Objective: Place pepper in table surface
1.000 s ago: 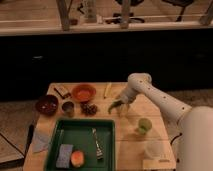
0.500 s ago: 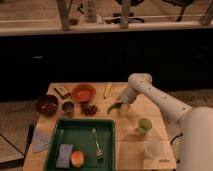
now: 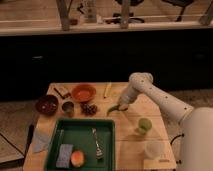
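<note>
On the light tan plank tabletop (image 3: 127,135), near its middle and just behind the far rim of the dark green rectangular tray (image 3: 80,121): the small curved green chili pepper (image 3: 113,109), tapering down and left toward the tray. Right at its upper end, the two-finger gripper (image 3: 121,106) of the white robot arm (image 3: 155,95), reaching in from the right and bent down low over the wood. Clamped on the pepper or merely against it: cannot tell. Resting on the planks or held just above them: cannot tell either. Left of the pepper, a cluster of dark grapes (image 3: 89,108), then a small dark cup (image 3: 68,108) and a dark reddish bowl (image 3: 47,105) further left. Behind these, a round orange bowl (image 3: 83,92), with a thin yellow stick-like item (image 3: 107,90) just to its right. Right of the tray, a light green cup (image 3: 144,125); nearer the front corner, a clear plastic cup (image 3: 153,148). Inside the tray: a metal fork (image 3: 96,142) in the middle, a blue-grey sponge (image 3: 64,154) and a round orange fruit (image 3: 77,158) side by side at the front left. Beside the tray's left wall, a grey cloth (image 3: 42,141).
</note>
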### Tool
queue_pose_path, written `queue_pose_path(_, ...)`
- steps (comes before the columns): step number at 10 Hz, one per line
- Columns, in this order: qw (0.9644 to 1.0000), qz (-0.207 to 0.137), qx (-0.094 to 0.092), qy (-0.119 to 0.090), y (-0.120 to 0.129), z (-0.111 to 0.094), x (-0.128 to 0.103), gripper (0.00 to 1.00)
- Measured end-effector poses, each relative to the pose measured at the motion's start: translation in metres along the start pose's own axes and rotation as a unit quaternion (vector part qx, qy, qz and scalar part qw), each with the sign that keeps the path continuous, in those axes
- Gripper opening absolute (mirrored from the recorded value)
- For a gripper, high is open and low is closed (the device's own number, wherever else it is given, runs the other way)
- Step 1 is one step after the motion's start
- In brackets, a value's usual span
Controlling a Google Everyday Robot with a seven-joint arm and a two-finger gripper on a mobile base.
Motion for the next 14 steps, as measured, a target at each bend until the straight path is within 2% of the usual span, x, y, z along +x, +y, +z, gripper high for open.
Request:
queue_pose_path(6, 1.0, -0.003, -0.002, 0.003, 0.001, -0.003, 0.0, 0.05)
queue_pose_path(7, 1.0, -0.003, -0.002, 0.004, 0.002, -0.011, 0.001, 0.05)
queue_pose_path(9, 1.0, -0.005, 0.005, 0.0, -0.003, -0.041, -0.009, 0.05)
queue_pose_path(10, 1.0, -0.006, 0.005, 0.001, -0.003, -0.05, -0.011, 0.08)
queue_pose_path(12, 1.0, -0.006, 0.004, 0.004, -0.001, -0.053, -0.009, 0.12)
queue_pose_path(14, 0.9999, -0.009, 0.003, 0.005, -0.001, -0.048, -0.006, 0.05)
